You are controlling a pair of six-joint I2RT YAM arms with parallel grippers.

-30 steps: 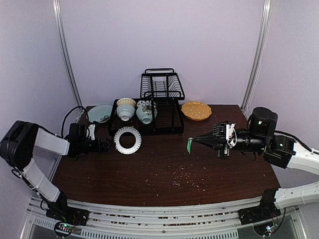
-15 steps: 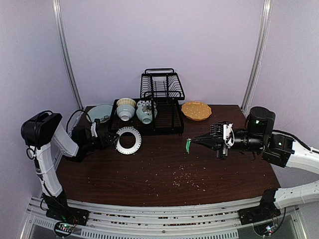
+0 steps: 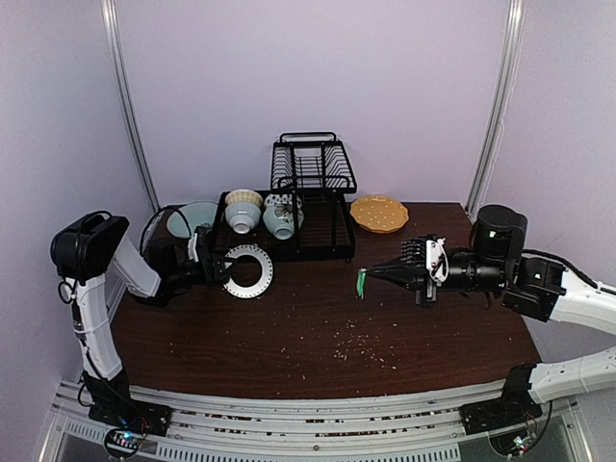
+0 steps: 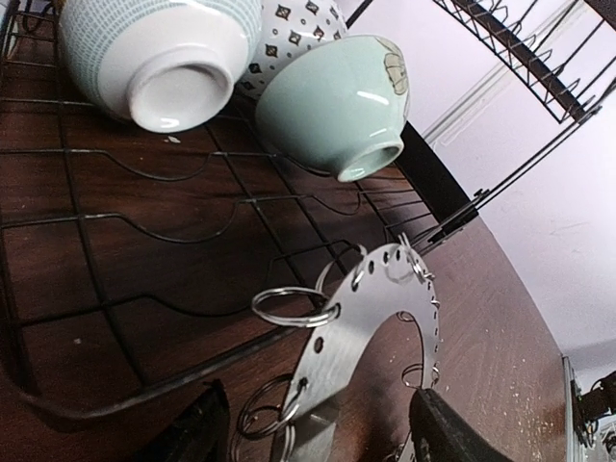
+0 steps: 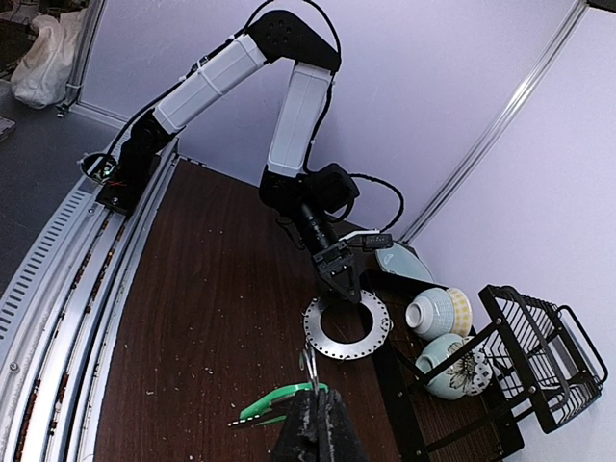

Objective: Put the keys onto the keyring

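The flat light silvery metal keyring disc (image 3: 262, 285), punched with small holes and fringed with silvery wire loops, lies on the dark brown wood-grain bench (image 3: 289, 371). It sits just in front of the black wire dish rack (image 3: 313, 173), its left rim between the spread fingers of the left tool (image 3: 219, 268). The right tool (image 3: 373, 276), pressed together, pinches the small key (image 3: 363, 282) with a bright green plastic head above the bench, well apart from the disc, with open wood dotted with pale crumbs (image 3: 351, 339) between them.
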